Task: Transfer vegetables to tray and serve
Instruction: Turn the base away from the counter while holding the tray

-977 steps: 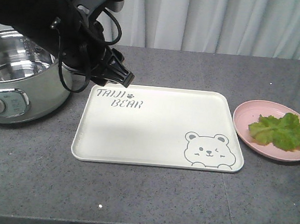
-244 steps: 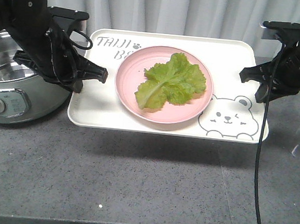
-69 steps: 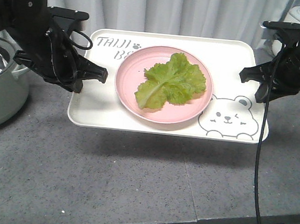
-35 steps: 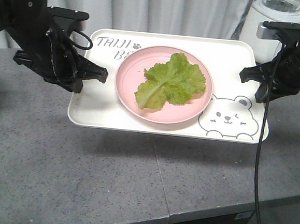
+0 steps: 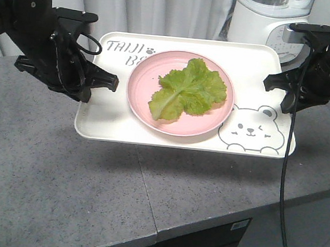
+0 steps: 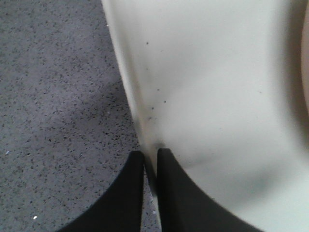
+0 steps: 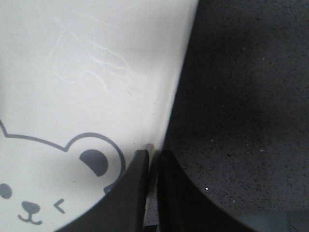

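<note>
While the tray (image 5: 105,119) stays aloft, a blender (image 5: 264,20) appears.

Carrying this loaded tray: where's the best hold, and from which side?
Pinch the thin raised rim midway along each short end of the tray, coming down from above: left claw on the left end, right claw on the right. The rim is slim enough to clamp, and opposed holds balance the near-central pink plate.

place: probably a kitchen | grey speckled countertop (image 5: 62,195) | blender (image 5: 255,27) | pale curtain (image 5: 162,12) behind
</note>
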### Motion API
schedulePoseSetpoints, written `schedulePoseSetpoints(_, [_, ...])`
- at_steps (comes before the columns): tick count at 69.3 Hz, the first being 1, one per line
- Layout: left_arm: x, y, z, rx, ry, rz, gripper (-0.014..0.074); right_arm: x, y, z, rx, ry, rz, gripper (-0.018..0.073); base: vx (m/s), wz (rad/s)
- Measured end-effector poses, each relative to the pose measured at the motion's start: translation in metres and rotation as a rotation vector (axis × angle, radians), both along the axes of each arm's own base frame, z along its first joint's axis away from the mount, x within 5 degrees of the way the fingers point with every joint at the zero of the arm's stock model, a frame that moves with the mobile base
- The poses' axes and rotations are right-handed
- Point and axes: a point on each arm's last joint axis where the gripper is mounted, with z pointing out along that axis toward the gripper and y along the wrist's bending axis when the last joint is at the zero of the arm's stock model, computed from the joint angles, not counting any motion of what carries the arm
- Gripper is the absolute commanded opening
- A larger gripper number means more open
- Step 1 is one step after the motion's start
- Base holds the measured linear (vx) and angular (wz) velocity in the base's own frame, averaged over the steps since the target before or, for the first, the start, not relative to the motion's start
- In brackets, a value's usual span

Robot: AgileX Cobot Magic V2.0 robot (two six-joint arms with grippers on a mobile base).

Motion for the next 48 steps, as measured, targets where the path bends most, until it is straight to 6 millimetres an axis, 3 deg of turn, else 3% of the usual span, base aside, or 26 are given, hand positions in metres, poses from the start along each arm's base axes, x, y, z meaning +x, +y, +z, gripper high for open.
schedulePoseSetpoints(48, [0.0,0.0,0.0,0.0,0.0,0.0,-0.0006,0.0,0.0,0.0,0.0,0.0,0.0,-0.0006,-0.01,-0.16])
